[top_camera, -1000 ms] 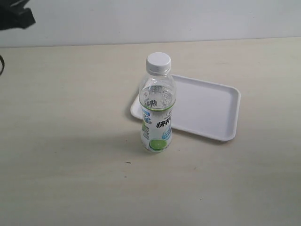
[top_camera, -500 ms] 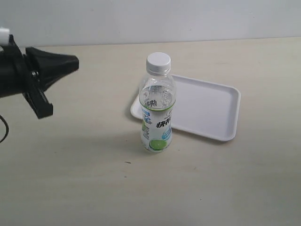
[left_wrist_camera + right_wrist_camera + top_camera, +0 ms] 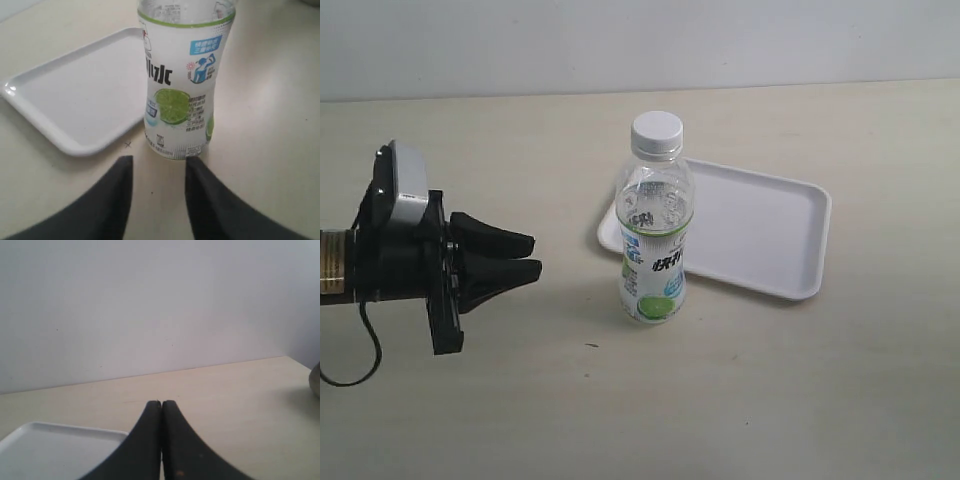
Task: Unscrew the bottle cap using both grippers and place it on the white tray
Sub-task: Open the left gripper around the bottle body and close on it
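A pale wooden table point(image 3: 800, 400) meets a plain white wall point(image 3: 620, 40) behind it.

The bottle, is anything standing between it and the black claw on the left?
No, nothing visible does. Only a bare stretch of the table lies between the left gripper and the bottle, and its jaws stand open toward it.
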